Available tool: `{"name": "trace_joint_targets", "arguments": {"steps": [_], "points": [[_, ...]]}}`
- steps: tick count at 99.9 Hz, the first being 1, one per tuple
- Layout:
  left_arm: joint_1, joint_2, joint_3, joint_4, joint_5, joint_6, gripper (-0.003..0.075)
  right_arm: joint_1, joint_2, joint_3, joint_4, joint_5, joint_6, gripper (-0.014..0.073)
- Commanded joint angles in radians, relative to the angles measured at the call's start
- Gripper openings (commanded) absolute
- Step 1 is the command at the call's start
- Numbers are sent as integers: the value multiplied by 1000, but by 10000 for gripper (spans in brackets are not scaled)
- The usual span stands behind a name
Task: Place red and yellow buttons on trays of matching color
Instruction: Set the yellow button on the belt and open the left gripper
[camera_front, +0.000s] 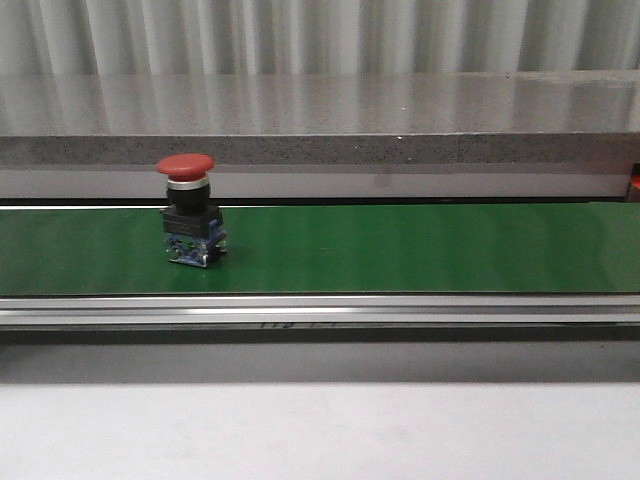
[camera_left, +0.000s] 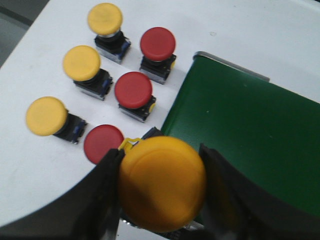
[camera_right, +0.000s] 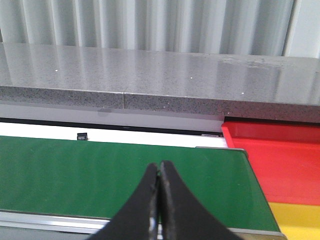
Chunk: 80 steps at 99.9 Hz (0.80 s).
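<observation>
Gripping a yellow button (camera_left: 162, 182) by its cap above the green belt's (camera_left: 250, 135) end, the left gripper (camera_left: 160, 195) could drop it tilted, while the right gripper (camera_right: 159, 200), pressed closed and empty, waits near the red tray (camera_right: 280, 160).

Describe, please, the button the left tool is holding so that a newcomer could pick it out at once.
Start at the end of the green belt, where loose buttons stand in rows on the white table. The left tool grips one yellow button between its black fingers beside that belt end. Unlike the three yellow buttons standing on the table, it is clamped in the tool.
</observation>
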Motion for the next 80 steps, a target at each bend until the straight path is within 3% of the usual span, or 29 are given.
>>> {"name": "trace_joint_targets", "arguments": {"steps": [1,56,68,80], "points": [[-42,28,-75,-13,-22,27,17,-5,-11,1,-1,-87,-10,-67],[-86,240,-177,-108,17,133,29,-5,-11,1,-1,-87,-10,-67],[-86,240,-177,-129,19,147,108,-5,-11,1,-1,-87,-10,-67],[-86,240,-177,-140,21,153,316,-5,-11,1,-1,-87,-10,-67]]}}
